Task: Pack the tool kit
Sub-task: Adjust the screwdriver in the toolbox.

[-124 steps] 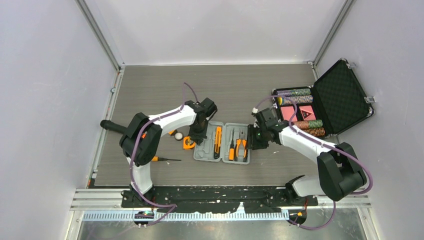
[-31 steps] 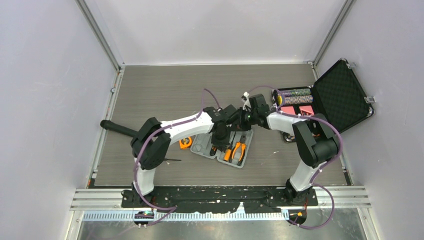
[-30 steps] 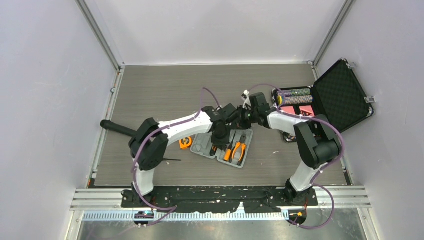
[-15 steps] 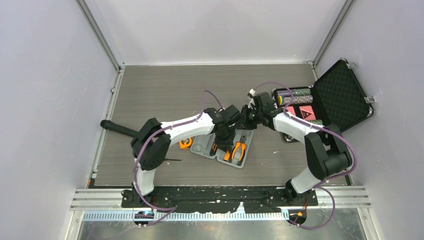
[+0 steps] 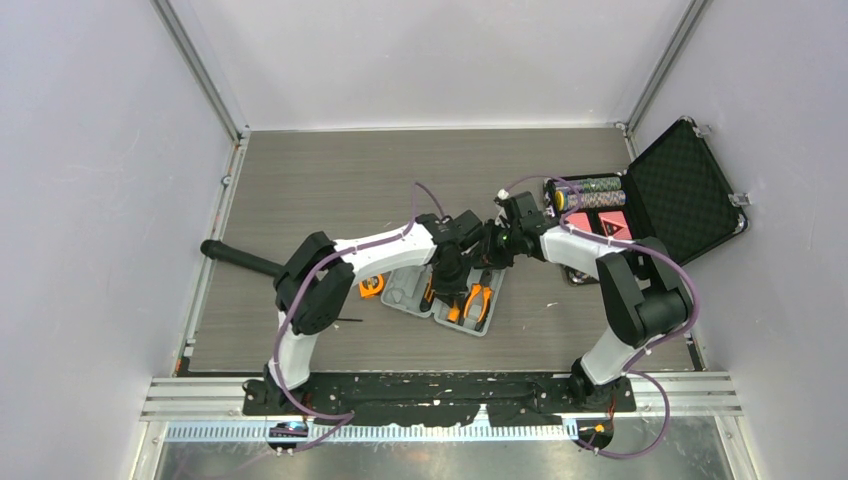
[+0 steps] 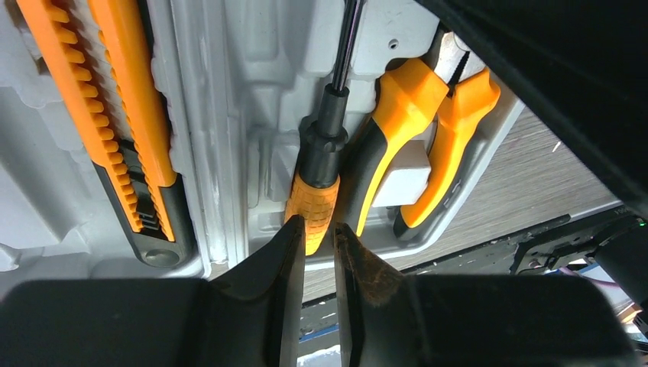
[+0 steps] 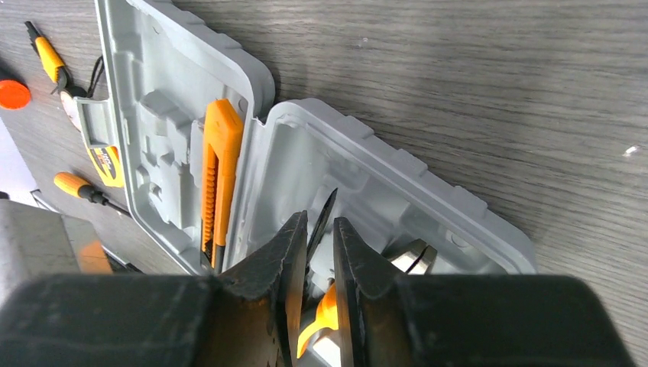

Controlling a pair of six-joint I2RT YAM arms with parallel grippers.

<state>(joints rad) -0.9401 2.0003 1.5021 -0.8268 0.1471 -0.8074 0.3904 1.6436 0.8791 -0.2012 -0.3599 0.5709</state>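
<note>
Grey plastic case point(image 5: 405, 297) lies open flat in the middle of the table point(image 5: 320, 190), skewed a bit, and both my arms are crowded over it. Reason for the huddle, as far as I can judge: the long screwdriver point(image 6: 327, 145) needs seating in its moulded slot right beside the pliers point(image 6: 413, 99), so I've got one end each. My left gripper point(image 6: 313, 231) sits at the butt of the orange handle, and my right gripper point(image 7: 321, 222) straddles the black shaft near the tip. Both sets of fingers are only a narrow slit apart, and honestly I can't tell whether either is pinching the tool or just bracketing it.

The utility knife point(image 6: 115, 99) is bedded in the other half. The tape measure point(image 5: 376, 286) is out on the table just left of the case, and a small screwdriver point(image 5: 335, 320) lies loose nearer my left base, so packing isn't done.

Pose-wise, the left arm reaches in from the left with its wrist pointing down. The right arm is folded, elbow out to the right, forearm stretching left. The wrists nearly meet over the case's far edge.
</note>
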